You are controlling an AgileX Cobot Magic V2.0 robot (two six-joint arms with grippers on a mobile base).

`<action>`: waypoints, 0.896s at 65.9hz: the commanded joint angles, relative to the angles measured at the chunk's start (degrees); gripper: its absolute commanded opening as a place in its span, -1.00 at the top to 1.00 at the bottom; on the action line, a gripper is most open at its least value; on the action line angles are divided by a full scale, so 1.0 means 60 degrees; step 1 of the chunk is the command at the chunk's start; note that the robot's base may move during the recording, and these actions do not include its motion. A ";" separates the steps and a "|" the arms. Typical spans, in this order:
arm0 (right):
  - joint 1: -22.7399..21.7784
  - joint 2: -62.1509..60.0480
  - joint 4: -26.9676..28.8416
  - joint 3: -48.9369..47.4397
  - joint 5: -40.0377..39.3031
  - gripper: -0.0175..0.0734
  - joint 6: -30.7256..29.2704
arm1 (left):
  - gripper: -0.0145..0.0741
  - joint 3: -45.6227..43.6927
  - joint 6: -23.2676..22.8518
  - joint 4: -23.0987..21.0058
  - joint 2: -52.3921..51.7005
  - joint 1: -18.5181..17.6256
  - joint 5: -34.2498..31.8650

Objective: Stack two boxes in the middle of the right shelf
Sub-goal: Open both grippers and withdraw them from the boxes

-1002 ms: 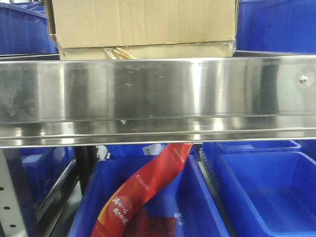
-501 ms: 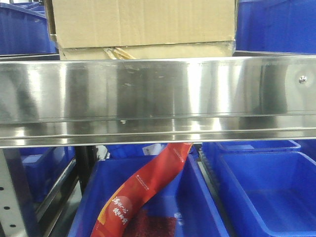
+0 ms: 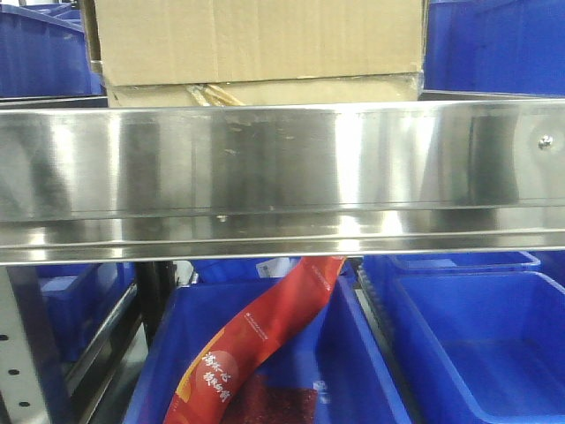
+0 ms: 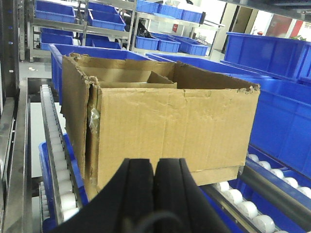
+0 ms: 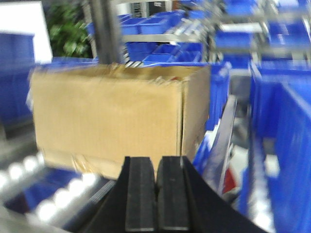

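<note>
Tall tan corrugated cardboard box [image 4: 165, 124] stands directly ahead of both pinched-together tools, left tool [image 4: 154, 194] and right tool [image 5: 157, 194]; neither holds anything.

The red packet [image 3: 256, 340] in the blue bin [image 3: 371, 371] carries white Chinese characters, too small to read.

Bright light; glare on shelf [image 3: 282, 168]; right wrist view motion-blurred
</note>
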 commanded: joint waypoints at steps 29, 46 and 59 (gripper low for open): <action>-0.4229 -0.2548 0.3846 0.4352 -0.2641 0.97 -0.4101 | 0.92 -0.0008 -0.0053 0.0007 -0.0052 -0.0055 -0.0187; -0.4320 -0.4042 0.3846 0.5942 -0.2641 0.97 -0.3572 | 0.92 -0.0008 -0.0053 0.0007 -0.0052 -0.0055 -0.0187; -0.4518 -0.4155 0.3846 0.6045 -0.2647 0.97 -0.3828 | 0.92 -0.0008 -0.0053 0.0007 -0.0049 -0.0055 -0.0207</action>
